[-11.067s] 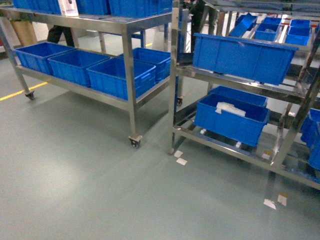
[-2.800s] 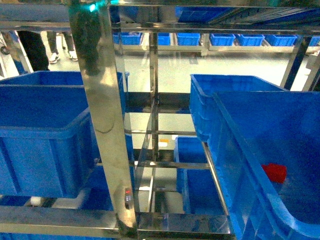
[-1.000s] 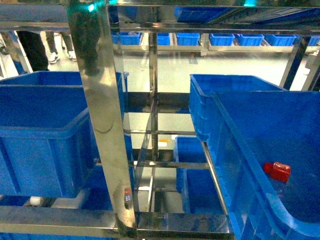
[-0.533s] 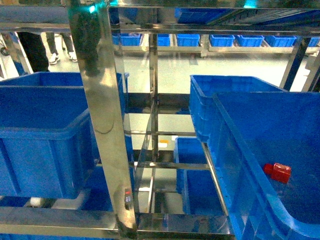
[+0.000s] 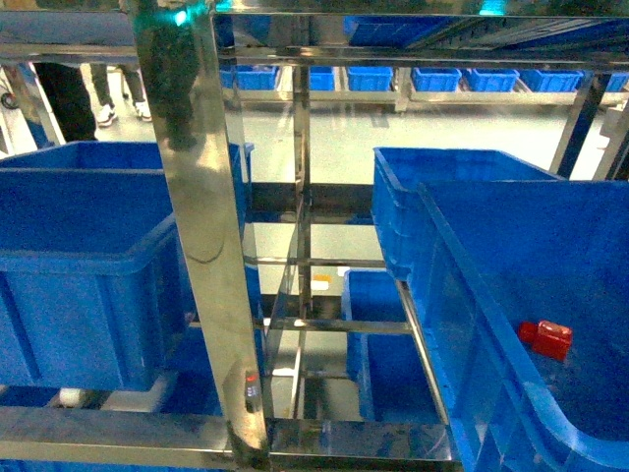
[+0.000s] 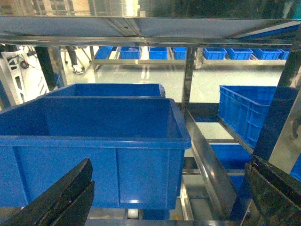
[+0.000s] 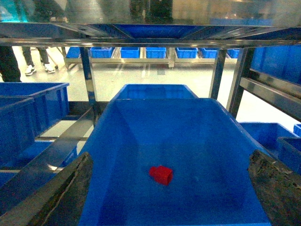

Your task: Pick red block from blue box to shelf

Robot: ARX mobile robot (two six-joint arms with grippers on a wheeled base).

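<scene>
The red block [image 5: 545,339] lies on its side on the floor of the blue box [image 5: 550,246], which sits on the stainless-steel shelf [image 5: 201,246] at the right. The right wrist view looks down into that blue box [image 7: 188,127]. There the red block [image 7: 161,174] rests near the middle, a little ahead of my open right gripper [image 7: 170,157], whose fingers stand wide apart and hold nothing. My left gripper [image 6: 170,162] is open too, facing the side of another blue crate [image 6: 94,141]. Neither gripper shows in the head view.
A shelf tier [image 7: 141,40] runs low overhead. A steel upright [image 6: 188,80] and a rail [image 6: 211,165] separate the two bays. More blue crates [image 5: 88,265] fill the left bay and lower tiers. A person's legs [image 5: 69,93] stand behind the rack.
Eleven seconds ago the head view saw the racks from across the floor; now it is right up against the shelf. Over the last second nothing has visibly moved.
</scene>
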